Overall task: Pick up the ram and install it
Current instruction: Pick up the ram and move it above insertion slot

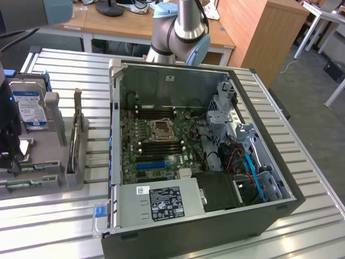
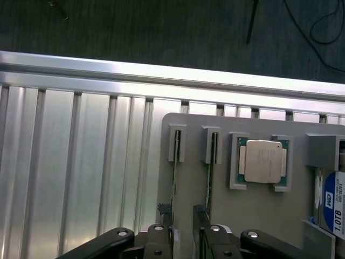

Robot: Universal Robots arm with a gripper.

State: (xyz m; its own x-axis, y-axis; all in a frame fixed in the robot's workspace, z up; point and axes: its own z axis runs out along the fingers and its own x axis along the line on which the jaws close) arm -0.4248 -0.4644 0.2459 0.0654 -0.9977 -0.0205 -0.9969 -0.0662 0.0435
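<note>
Two ram sticks stand on edge in slots of a grey holder (image 2: 253, 210). One ram stick (image 2: 174, 172) runs down into the gap between my fingers, close to one finger (image 2: 160, 240). The other stick (image 2: 211, 172) ends just beyond the opposite finger (image 2: 201, 229). My gripper (image 2: 182, 237) hangs open over the holder, and I cannot tell whether it touches a stick. In the exterior view the gripper (image 1: 11, 161) is at the left edge, over the green ram sticks (image 1: 24, 184). Black memory slots (image 1: 159, 143) flank the CPU socket (image 1: 160, 128) on the motherboard.
The holder also carries a square silver CPU chip (image 2: 262, 162) and a hard drive (image 1: 29, 108) with a blue-white label. The open computer case (image 1: 178, 216) lies on the ribbed aluminium table (image 1: 64, 216). The arm's base (image 1: 180, 38) stands behind the case. The table edge (image 2: 161, 73) borders dark floor.
</note>
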